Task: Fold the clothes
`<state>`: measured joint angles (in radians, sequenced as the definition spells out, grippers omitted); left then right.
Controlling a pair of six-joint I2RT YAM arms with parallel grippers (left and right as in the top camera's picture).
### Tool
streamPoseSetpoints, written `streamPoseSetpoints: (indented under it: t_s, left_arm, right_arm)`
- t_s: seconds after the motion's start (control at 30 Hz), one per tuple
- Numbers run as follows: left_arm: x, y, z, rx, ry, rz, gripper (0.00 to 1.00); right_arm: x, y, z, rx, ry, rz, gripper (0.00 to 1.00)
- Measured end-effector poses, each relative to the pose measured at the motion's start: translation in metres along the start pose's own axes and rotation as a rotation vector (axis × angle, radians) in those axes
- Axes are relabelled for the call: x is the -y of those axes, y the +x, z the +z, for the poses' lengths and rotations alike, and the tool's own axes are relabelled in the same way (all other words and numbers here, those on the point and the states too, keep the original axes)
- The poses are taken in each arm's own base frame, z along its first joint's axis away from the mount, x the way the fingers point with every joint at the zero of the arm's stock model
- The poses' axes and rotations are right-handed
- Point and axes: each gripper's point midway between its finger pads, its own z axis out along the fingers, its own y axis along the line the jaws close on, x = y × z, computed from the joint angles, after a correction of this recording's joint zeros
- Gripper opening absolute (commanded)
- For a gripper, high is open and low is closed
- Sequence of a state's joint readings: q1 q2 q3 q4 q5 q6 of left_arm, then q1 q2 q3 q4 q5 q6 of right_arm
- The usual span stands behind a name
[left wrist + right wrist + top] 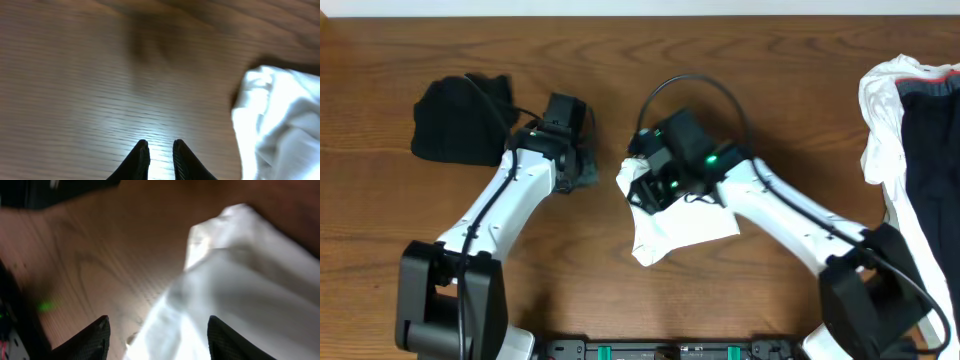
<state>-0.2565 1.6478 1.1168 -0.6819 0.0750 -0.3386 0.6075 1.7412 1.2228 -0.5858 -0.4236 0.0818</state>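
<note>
Wood-grain brown counter (pixel 620 60) carries the clothes, and no print or lettering on them is sharp enough to read. Left jaws, on the white left arm (pixel 505 205), stand a narrow slit apart with nothing between them, over bare wood. A crumpled white fabric garment (pixel 280 125) lies apart at their three o'clock, near the counter's middle. Right jaws, on the white right arm (pixel 790 215), are spread wide over that white garment; whether either black fingertip (pixel 95 342) touches it I cannot tell. A rumpled black fabric garment (pixel 455 120) sits at ten o'clock on the counter, and a heap of white and dark navy garments (pixel 910 130) at three o'clock.
</note>
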Motion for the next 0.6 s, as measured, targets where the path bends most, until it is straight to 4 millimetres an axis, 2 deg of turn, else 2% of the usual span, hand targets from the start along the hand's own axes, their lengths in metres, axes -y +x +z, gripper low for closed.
streamPoseSetpoints:
  t_s: [0.1, 0.2, 0.23, 0.3, 0.37, 0.47, 0.6]
  left_arm:
    - [0.017, -0.003, -0.011, 0.017, 0.097, 0.011, 0.19]
    - [0.039, -0.009, -0.031, 0.057, 0.226, 0.024, 0.10]
    - [0.047, -0.011, -0.038, 0.069, 0.269, 0.033, 0.06]
    - [0.062, -0.015, -0.051, 0.091, 0.356, 0.056, 0.06]
    - [0.073, -0.015, -0.058, 0.091, 0.420, 0.072, 0.06]
    - [0.084, -0.009, -0.061, 0.068, 0.473, 0.088, 0.06]
    - [0.101, -0.003, -0.062, 0.058, 0.517, 0.128, 0.06]
  right_arm:
    - [0.023, -0.007, -0.024, 0.041, 0.022, 0.058, 0.59]
    - [0.046, -0.006, -0.048, 0.060, 0.057, 0.119, 0.45]
    - [0.054, -0.003, -0.053, 0.055, 0.071, 0.140, 0.31]
    - [0.071, 0.006, -0.061, 0.033, 0.108, 0.195, 0.01]
    - [0.085, 0.014, -0.066, 0.018, 0.143, 0.236, 0.01]
    - [0.105, 0.014, -0.075, 0.037, 0.184, 0.266, 0.01]
    - [0.120, 0.010, -0.079, 0.066, 0.208, 0.270, 0.01]
